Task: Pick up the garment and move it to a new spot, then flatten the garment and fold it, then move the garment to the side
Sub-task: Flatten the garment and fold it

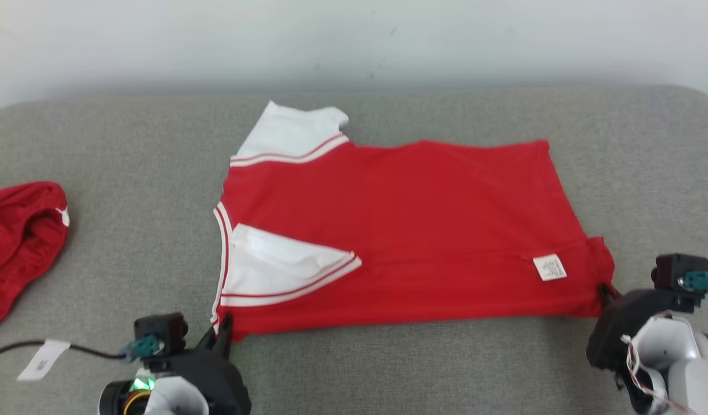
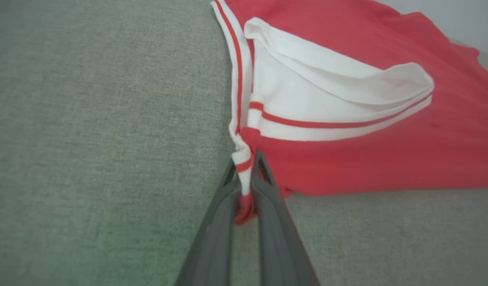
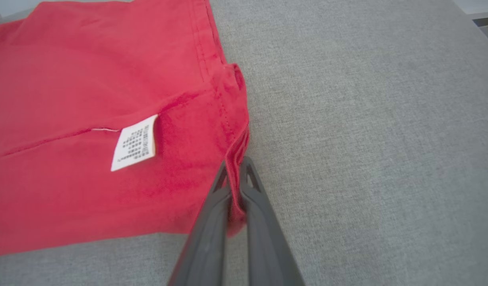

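the shirt (image 1: 400, 230) lies spread across the middle of the grey tabletop (image 1: 388, 369). it is red, with its neck end toward 9 o'clock and its hem toward 3 o'clock in the head view. one white sleeve (image 1: 290, 135) sticks out at the shirt's 11 o'clock corner. the other sleeve (image 1: 285, 268) lies turned in on top of the red body at its 8 o'clock side. a small white label (image 1: 550, 268) sits on the red cloth near the 4 o'clock corner.

the left hand (image 1: 224, 328) is at 7 o'clock in the head view, at the shirt's near neck-end corner. its fingers (image 2: 268, 222) are closed tight on the shirt, with a strip of white-and-red striped trim pinched between them.

the right hand (image 1: 605, 291) is at 4 o'clock, at the near hem corner just beside the label. its fingers (image 3: 256, 222) are also closed, with the folded red hem edge caught between them. the rest of the shirt rests on the tabletop.

well apart from the shirt, at 9 o'clock, a second red cloth (image 1: 19, 242) lies bunched at the edge of the view. a dark cable (image 1: 89, 350) with a white tag (image 1: 42, 360) runs in at 8 o'clock toward the left hand's wrist.
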Available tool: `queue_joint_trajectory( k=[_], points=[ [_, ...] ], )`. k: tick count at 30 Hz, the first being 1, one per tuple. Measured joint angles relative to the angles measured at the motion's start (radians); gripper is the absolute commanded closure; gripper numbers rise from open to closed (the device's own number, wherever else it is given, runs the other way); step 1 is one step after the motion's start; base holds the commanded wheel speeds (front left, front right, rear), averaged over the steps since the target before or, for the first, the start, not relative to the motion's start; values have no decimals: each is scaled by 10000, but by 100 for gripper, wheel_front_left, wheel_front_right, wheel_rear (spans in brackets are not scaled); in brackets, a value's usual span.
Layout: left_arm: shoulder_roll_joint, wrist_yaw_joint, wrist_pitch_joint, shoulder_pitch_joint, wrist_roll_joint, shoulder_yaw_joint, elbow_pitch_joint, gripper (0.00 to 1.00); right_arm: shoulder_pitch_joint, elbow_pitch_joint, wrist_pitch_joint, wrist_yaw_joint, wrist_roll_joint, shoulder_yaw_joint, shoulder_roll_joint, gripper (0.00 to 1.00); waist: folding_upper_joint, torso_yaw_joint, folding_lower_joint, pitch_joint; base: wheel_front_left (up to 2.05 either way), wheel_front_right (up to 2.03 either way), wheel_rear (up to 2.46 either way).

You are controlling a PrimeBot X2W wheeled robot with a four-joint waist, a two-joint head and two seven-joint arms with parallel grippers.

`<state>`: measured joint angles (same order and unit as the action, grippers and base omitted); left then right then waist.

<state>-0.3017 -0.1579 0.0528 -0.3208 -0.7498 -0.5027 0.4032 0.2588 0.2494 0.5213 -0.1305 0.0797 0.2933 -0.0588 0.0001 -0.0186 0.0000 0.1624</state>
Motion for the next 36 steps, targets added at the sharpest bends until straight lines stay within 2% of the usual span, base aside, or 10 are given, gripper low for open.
queue_joint_trajectory(
  k=[9,16,24,36],
  points=[
    [-989,-792,426,1693,92,-31,-2228,100,-1814,-1956,663,-2,681,23,86,100,0,-93,-1,-541,0,0,0],
    [-1310,-1404,627,2813,199,-153,-3398,100,-2970,-2566,709,0,1707,-207,88,100,-1,52,-1,-587,0,0,0],
    [-1254,-1601,497,3209,268,-320,-3471,100,-3885,-2631,736,0,2270,-456,86,100,-1,158,-1,-596,0,0,0],
    [-1319,-1542,155,3229,439,-378,-2821,100,-4019,-2318,623,0,2194,-518,88,100,0,6,0,-577,0,0,0]
  ],
)
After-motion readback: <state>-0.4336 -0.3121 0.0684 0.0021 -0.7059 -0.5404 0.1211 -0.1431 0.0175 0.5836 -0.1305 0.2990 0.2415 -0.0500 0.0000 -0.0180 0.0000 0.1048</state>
